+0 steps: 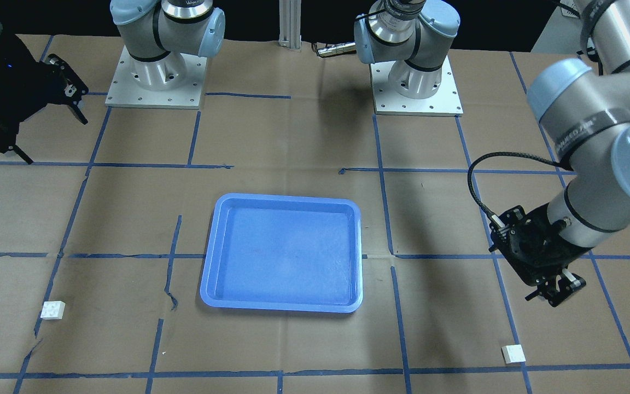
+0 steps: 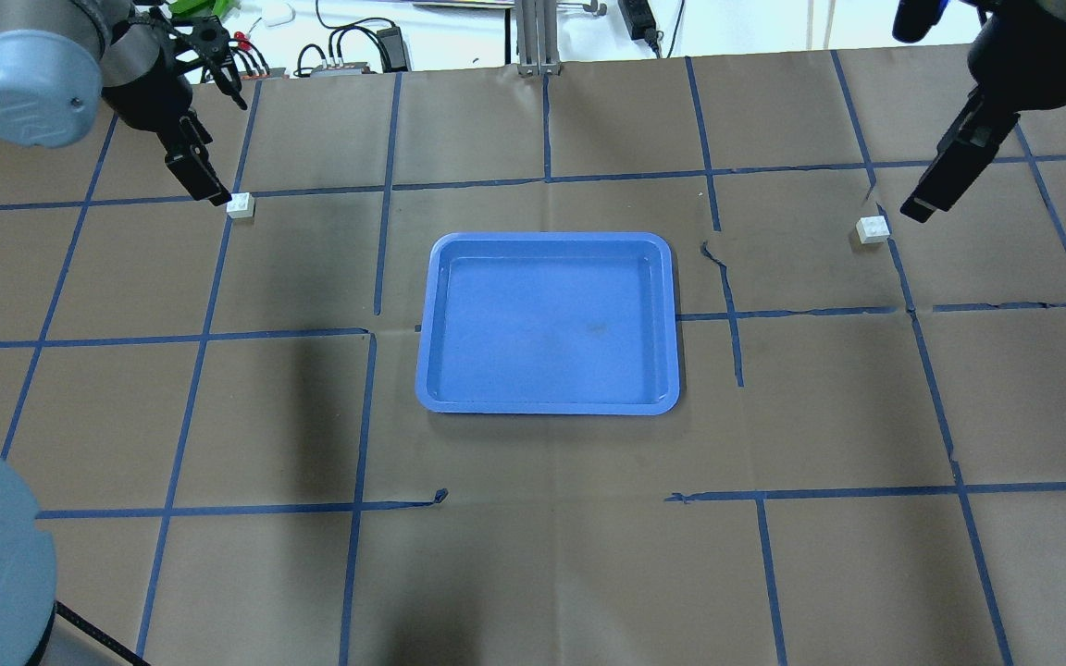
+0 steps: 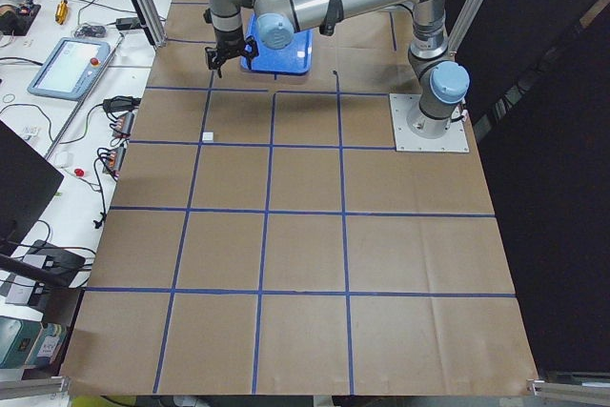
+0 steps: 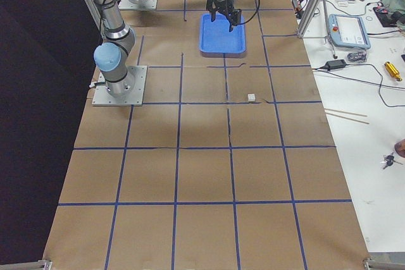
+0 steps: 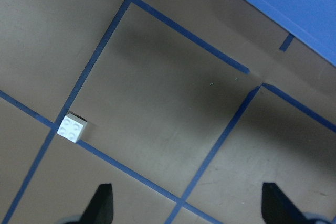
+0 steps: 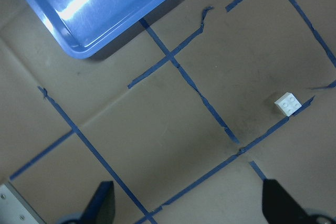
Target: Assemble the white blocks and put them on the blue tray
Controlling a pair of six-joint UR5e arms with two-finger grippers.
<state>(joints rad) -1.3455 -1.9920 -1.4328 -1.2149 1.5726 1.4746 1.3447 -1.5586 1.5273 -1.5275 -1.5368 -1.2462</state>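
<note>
The blue tray [image 2: 547,398] lies empty mid-table; its rim also shows in the front view [image 1: 282,304]. One white block [image 2: 240,205] sits on the paper at the far left, also in the left wrist view [image 5: 72,128] and the front view [image 1: 513,354]. My left gripper [image 2: 229,153] hovers above and just beside it, open and empty, in the wrist view [image 5: 186,190] too. The other white block [image 2: 873,228] sits at the far right, also in the right wrist view [image 6: 288,103]. My right gripper [image 2: 931,190] hovers near it, open and empty [image 6: 186,190].
Brown paper with blue tape lines covers the table [image 2: 533,555]. Both arm bases [image 1: 156,76] [image 1: 416,82] stand on the robot's side. Cables and devices [image 2: 348,51] lie beyond the far edge.
</note>
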